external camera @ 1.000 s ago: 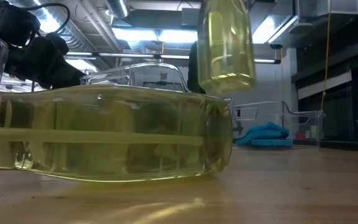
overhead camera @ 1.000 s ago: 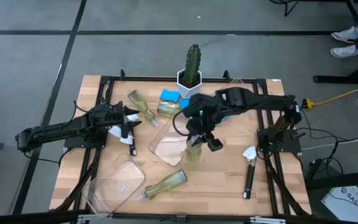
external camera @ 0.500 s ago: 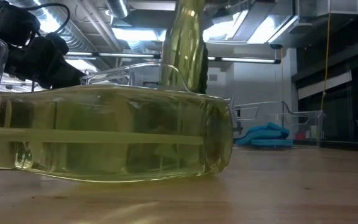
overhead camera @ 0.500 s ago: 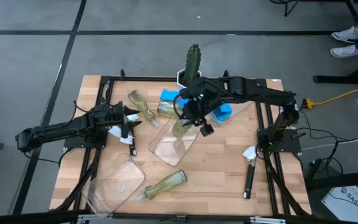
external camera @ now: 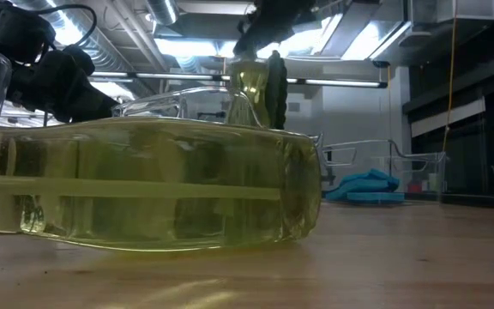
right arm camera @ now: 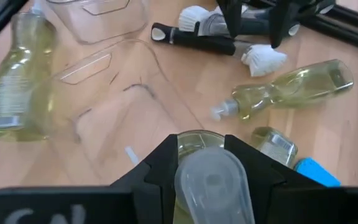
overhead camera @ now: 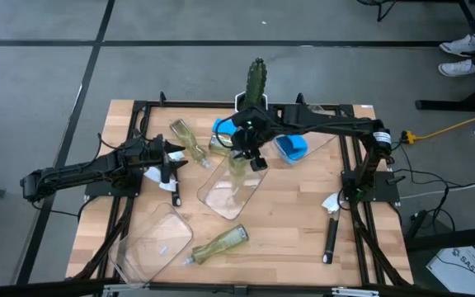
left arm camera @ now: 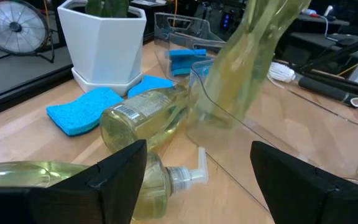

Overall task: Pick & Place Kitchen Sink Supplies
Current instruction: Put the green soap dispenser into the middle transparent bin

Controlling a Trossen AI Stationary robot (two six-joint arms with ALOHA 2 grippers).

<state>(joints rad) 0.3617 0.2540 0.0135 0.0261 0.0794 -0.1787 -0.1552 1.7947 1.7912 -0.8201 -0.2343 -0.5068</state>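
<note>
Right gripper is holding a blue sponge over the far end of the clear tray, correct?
Not a sponge: the right gripper is shut on a bottle of pale yellow-green liquid, as the high view shows. It does hang over the far end of the clear tray.

Overhead and table-level cameras share the table (overhead camera: 303, 239).

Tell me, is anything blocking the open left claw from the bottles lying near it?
Nothing visible does. The left gripper sits open beside two lying bottles, with only bare table between; the right gripper holds another bottle farther off.
</note>
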